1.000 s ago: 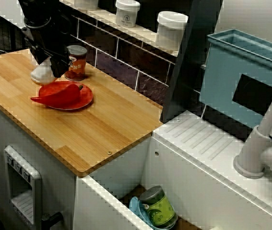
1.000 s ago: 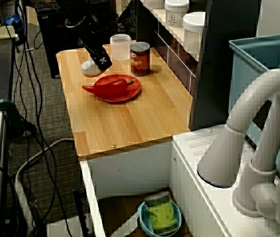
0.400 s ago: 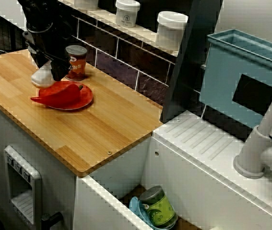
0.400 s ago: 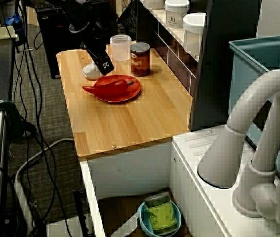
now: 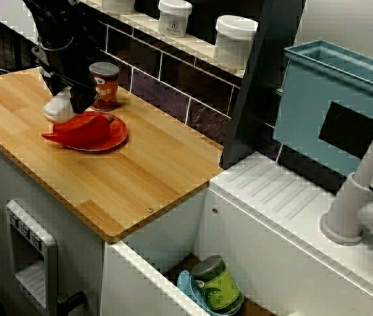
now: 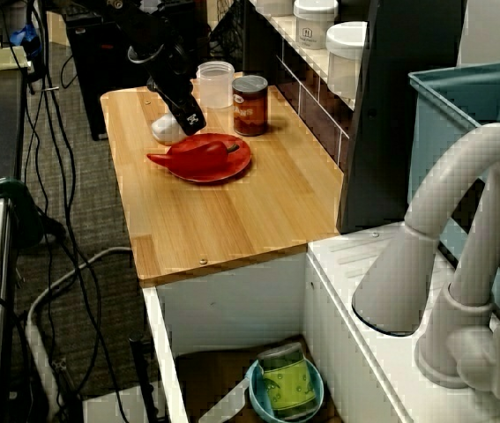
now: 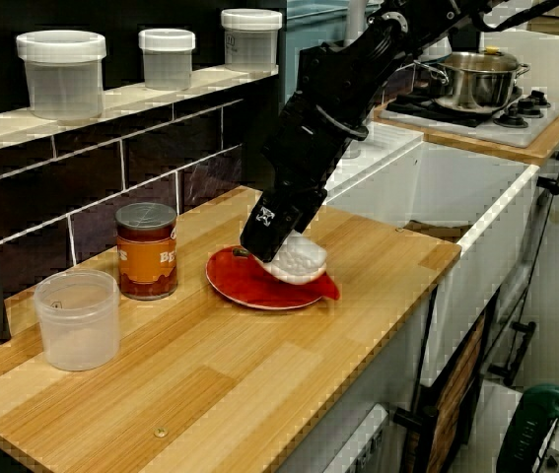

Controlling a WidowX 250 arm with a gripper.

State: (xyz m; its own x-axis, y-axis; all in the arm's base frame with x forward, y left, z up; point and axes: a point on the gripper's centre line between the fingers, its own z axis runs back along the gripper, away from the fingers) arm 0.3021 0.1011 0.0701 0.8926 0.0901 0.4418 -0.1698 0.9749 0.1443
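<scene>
Black claw (image 7: 271, 241) pinched on a white knobbly lump (image 7: 297, 258), rounded and matte. In the view from the side, lump low over the right rim of a glossy red round plate (image 7: 244, 284); touching or just clear, cannot tell. On the plate, a smooth red pepper (image 5: 81, 128), long and pointed, stem end toward the can. Left of the plate, a cylindrical can (image 7: 147, 251) with orange label and dull metal lid. Nearer and further left, a clear plastic cup (image 7: 78, 318), upright. All on a pale wood-plank worktop (image 7: 259, 384), satin finish. Along the tiled back ledge, translucent lidded tubs (image 7: 62, 74). In the view from above, a green printed can (image 5: 216, 284) down in the white sink (image 5: 265, 263).
</scene>
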